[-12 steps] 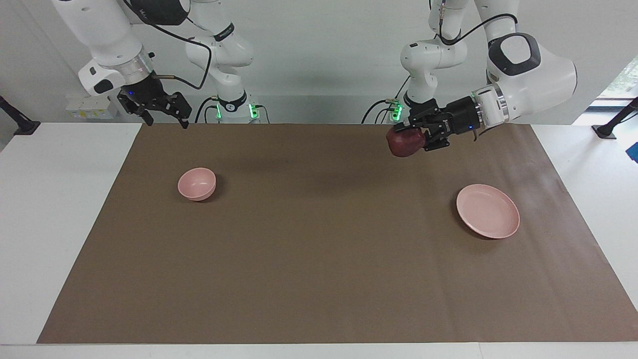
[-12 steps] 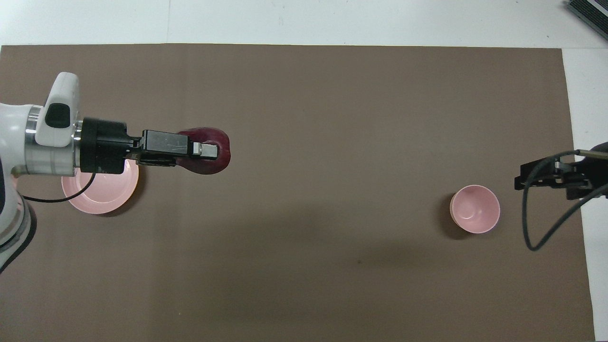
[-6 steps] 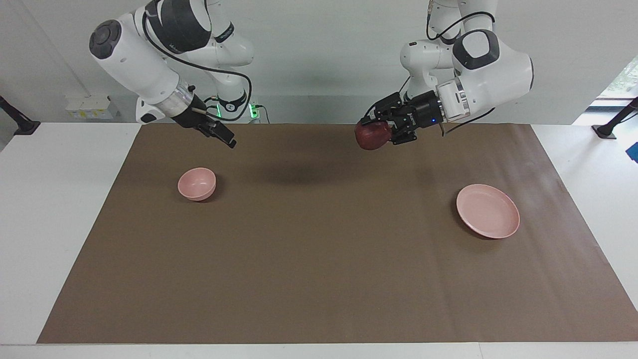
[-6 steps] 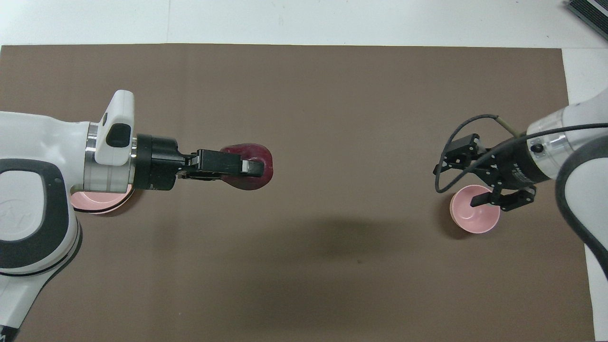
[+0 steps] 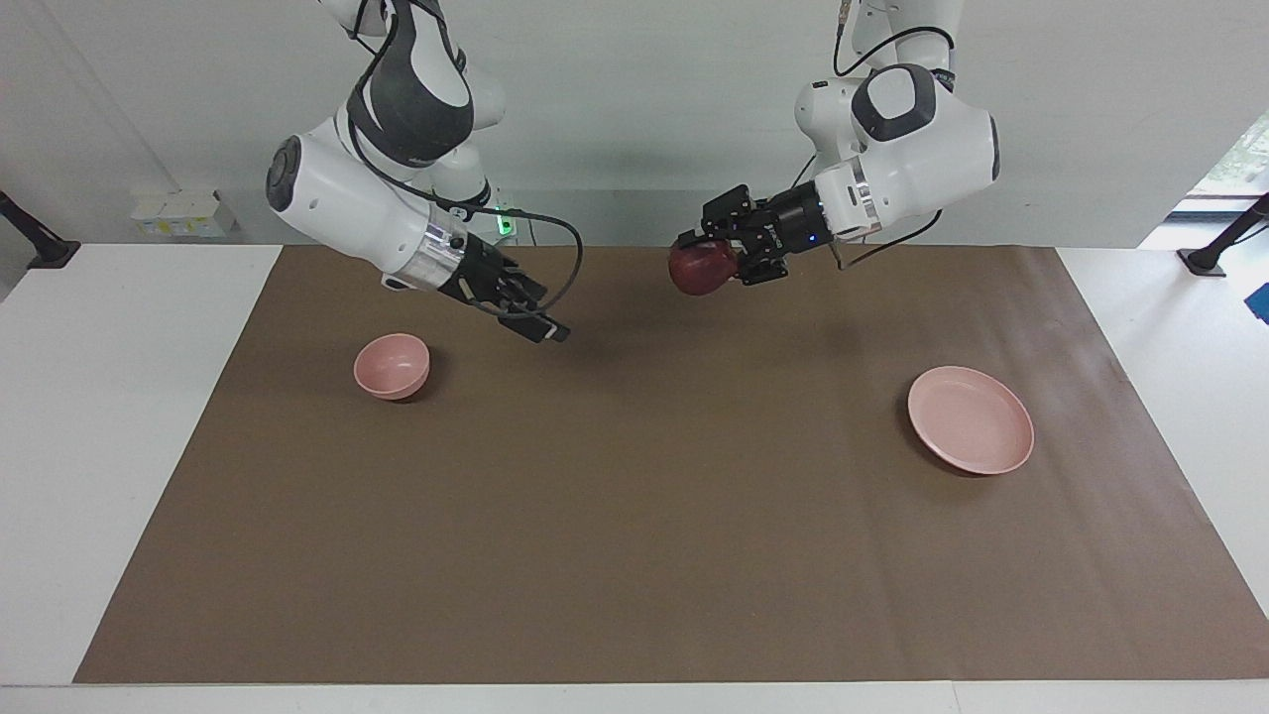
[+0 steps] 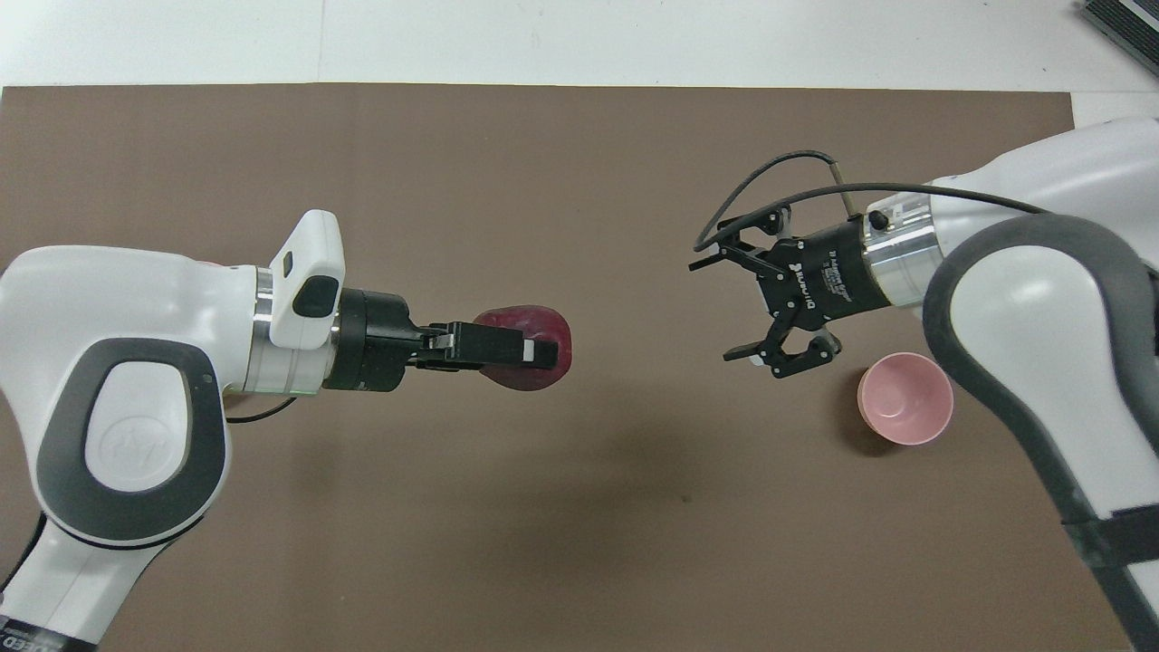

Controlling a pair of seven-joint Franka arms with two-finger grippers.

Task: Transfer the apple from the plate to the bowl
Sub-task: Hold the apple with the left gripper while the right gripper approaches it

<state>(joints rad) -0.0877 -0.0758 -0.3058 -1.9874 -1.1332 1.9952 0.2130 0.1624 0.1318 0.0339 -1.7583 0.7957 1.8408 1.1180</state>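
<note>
The left gripper (image 5: 706,260) is clenching the apple (image 5: 695,270) aloft mid-bench — seemingly for handover — while the right gripper (image 6: 724,310), fingers spread, is waiting at its three o'clock overhead.

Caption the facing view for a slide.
Left hand carries the apple above the mat toward the open right hand, bowl waiting.

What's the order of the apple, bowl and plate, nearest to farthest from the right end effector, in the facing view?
1. Bowl: on the mat at the right arm's end, closest to the open right end effector.
2. Apple: in the air over the mat's middle, gripped by the left end effector.
3. Plate: at the left arm's end.
</note>
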